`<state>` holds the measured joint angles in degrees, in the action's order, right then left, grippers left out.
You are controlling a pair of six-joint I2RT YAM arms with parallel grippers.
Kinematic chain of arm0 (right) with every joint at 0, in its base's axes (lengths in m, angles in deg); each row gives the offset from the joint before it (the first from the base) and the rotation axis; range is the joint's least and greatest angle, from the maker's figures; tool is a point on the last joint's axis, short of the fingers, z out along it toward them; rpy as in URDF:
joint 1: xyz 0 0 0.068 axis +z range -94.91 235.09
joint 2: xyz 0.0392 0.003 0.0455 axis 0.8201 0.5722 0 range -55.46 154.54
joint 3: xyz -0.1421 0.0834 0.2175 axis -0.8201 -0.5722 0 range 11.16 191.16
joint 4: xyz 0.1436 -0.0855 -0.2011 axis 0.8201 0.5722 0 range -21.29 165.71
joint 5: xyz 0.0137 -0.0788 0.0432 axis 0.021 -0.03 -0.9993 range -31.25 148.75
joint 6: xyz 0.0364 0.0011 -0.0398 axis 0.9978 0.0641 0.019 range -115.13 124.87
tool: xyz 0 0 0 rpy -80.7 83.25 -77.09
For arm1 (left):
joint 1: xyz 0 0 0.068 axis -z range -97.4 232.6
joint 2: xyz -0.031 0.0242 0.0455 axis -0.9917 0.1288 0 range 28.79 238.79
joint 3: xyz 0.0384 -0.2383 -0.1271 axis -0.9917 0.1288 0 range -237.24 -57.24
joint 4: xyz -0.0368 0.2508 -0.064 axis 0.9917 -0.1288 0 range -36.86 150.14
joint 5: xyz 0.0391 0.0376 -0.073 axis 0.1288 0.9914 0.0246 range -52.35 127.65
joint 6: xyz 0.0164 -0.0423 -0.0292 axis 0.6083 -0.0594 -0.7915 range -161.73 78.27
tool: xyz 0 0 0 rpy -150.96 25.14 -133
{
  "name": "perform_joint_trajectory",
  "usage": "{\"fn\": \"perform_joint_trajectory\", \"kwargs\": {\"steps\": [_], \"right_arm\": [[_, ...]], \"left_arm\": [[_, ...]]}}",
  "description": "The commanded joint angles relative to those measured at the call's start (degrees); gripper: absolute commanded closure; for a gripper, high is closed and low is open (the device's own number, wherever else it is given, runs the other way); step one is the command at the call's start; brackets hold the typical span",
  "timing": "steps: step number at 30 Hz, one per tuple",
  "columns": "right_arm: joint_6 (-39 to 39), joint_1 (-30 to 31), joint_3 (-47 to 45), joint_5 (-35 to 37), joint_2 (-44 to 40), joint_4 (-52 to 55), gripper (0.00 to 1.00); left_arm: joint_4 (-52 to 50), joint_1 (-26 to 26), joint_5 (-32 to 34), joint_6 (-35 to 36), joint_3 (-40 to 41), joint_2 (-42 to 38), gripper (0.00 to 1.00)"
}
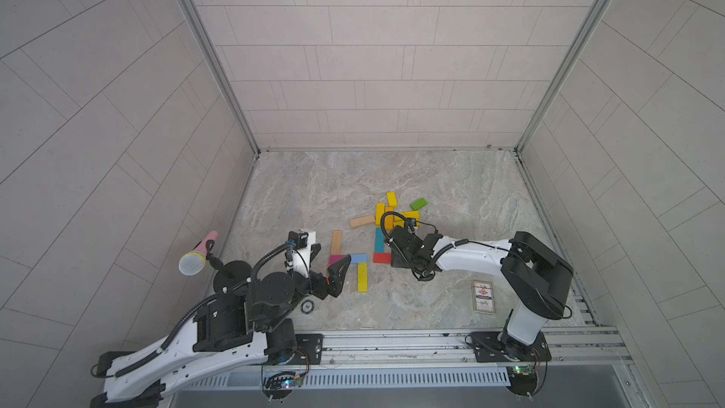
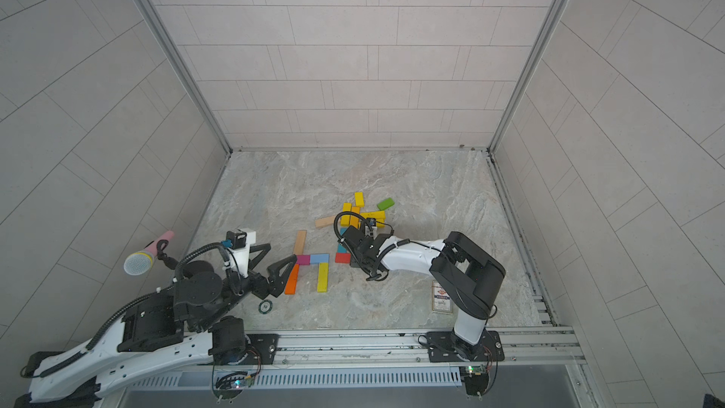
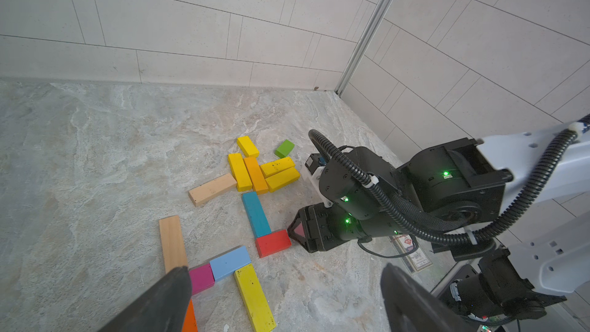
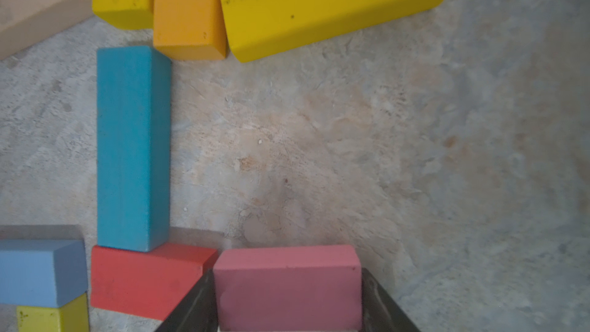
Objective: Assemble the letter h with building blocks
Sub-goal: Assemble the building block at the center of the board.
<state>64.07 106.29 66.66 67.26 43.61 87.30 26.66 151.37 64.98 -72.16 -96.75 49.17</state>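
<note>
Your right gripper (image 4: 287,271) is closed on the pink block (image 4: 287,295), one finger pressed against each short end. It holds the block low over the marble table (image 1: 451,198), just right of the red block (image 1: 381,257). You cannot tell whether the pink block touches the table.

Your left gripper (image 2: 281,251) stands wide open with nothing between its fingers, at the near left beside the partly built letter.

That letter lies left of centre. The plain wood block (image 1: 336,242) runs far to near, and the magenta block (image 1: 337,259) sits at its near end. The light blue block (image 1: 359,258) touches the magenta block's right side. The long yellow block (image 1: 362,277) runs toward you from under the light blue one. The orange block (image 2: 292,279) runs toward you from the magenta one and is partly hidden by your left gripper in a top view.

Right of this, the teal block (image 1: 379,240) runs far to near, its near end touching the red block.

Beyond the teal block lie the loose yellow blocks (image 3: 239,172), an amber block (image 3: 255,175) among them, a second wood block (image 1: 361,221) to their left and the green block (image 1: 418,203) to their right.
</note>
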Motion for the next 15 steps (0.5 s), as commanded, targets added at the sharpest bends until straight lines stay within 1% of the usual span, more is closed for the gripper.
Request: {"fn": "perform_joint_trajectory", "kwargs": {"steps": [1, 4, 10, 15], "right_arm": [[1.49, -0.22, -0.53, 0.46, 0.7, 0.18, 0.32], [1.8, -0.18, -0.7, 0.36, 0.68, 0.04, 0.3], [2.39, -0.4, -1.27, 0.59, 0.04, 0.09, 0.29], [0.97, -0.57, -1.98, 1.44, -3.04, -0.22, 0.24]], "left_arm": [[0.19, 0.05, 1.2, 0.07, 0.13, 0.29, 0.0], [0.08, 0.13, 1.13, 0.03, 0.05, 0.35, 0.0], [0.01, 0.11, 1.14, 0.07, -0.03, 0.56, 0.0], [0.33, 0.09, 0.63, 0.2, -0.13, 0.51, 0.0]]}}
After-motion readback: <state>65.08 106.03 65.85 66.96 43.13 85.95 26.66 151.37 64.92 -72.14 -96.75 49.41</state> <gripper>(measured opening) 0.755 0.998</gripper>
